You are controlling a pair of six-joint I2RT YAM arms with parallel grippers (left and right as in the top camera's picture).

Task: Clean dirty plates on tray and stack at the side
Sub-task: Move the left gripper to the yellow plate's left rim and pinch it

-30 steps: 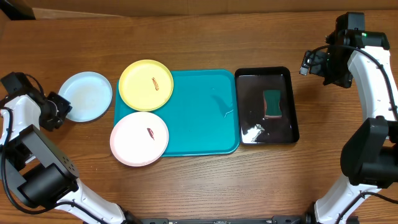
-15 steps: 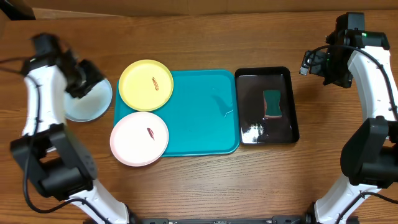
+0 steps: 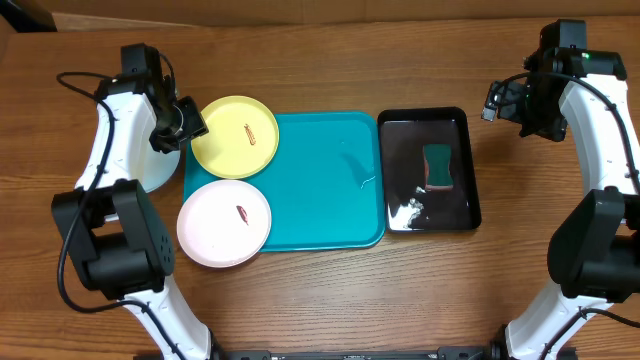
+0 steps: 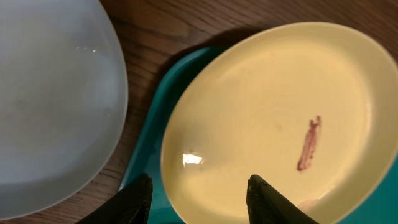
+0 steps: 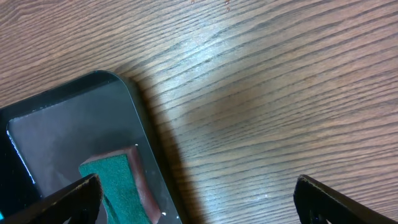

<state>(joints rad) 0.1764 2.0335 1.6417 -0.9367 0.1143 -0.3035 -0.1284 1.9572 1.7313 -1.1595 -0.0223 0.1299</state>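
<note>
The yellow-green plate (image 3: 235, 137) sits on the back left corner of the turquoise tray (image 3: 320, 180), with a reddish smear (image 4: 309, 144) on it. The white plate (image 3: 225, 222) with a smear overlaps the tray's front left corner. The pale mint plate (image 3: 162, 168) lies on the table left of the tray, partly hidden by my left arm. My left gripper (image 3: 190, 130) is open; in the left wrist view (image 4: 199, 202) its fingers straddle the yellow plate's (image 4: 267, 106) rim, beside the mint plate (image 4: 50, 106). My right gripper (image 3: 492, 103) is open and empty, above the table right of the black tray.
A glossy black tray (image 3: 470, 190) stands right of the turquoise tray and holds a green sponge (image 3: 438, 165). The sponge (image 5: 115, 186) and the black tray's corner (image 5: 68, 118) show in the right wrist view, with bare wooden table to the right.
My left arm has swung from the far left edge of the table, over the mint plate, to the yellow plate's left rim. The right arm has not moved.
</note>
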